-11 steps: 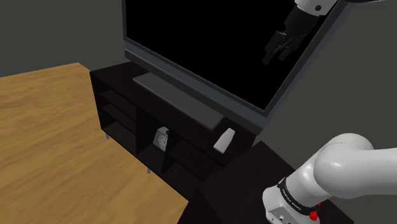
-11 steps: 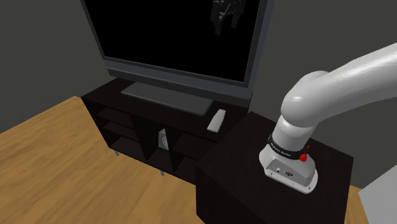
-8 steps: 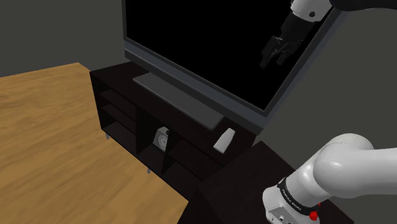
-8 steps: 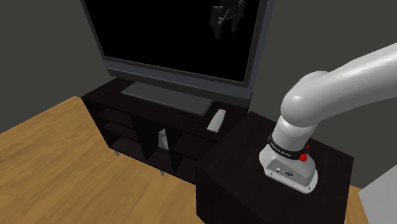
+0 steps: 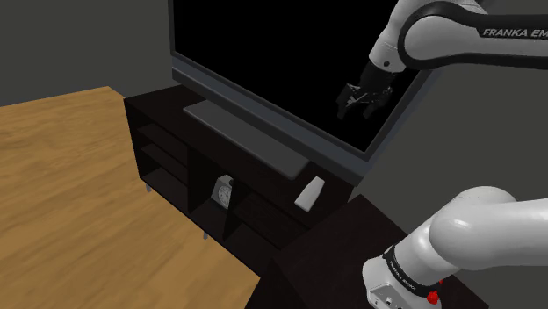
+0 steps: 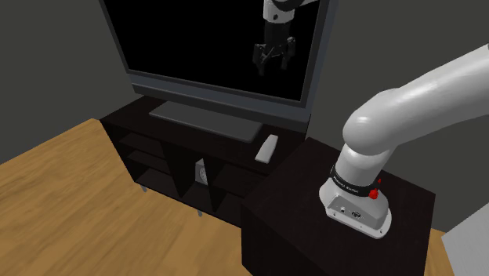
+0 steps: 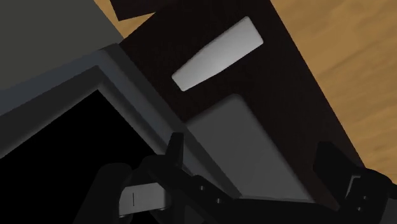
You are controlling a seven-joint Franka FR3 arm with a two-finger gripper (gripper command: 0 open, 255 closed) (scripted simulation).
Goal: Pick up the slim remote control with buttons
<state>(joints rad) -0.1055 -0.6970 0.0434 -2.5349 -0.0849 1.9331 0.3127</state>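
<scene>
Nearest the shoulder camera stands the dark box [image 5: 329,250] that carries the arm's white base [image 5: 408,272], with a red button on its collar. From there the white arm [image 5: 457,39] climbs out of sight and comes back in across the top of that view.

Just beyond the box runs a low, dark cabinet [image 5: 158,118] on a wooden floor [image 5: 70,193]. On one of its open shelves stands a small pale object [image 5: 225,190], too small to make out.

The remote [image 5: 309,192] lies flat on the cabinet's top, at the end closest to the box. It is a slim, pale grey slab, and no buttons can be made out on it. It rests near the end of the television's flat grey foot [image 5: 246,136], with a strip of dark cabinet top showing between them.

Behind it rises the television [image 5: 263,53], its screen black in a grey frame, and past that a grey wall [image 5: 79,44].

The jaws hang high in front of the screen, pointing down, spread wide and holding nothing. In the second exterior view the remote [image 6: 266,147] sits almost straight below them, well apart. In the shoulder view it is below them and a little to that view's left.

In the wrist view the two black fingers [image 7: 175,149] stand apart over the grey foot [image 7: 248,146]. The remote [image 7: 217,53] lies further on beyond that foot, clear of both fingers and not between them.
</scene>
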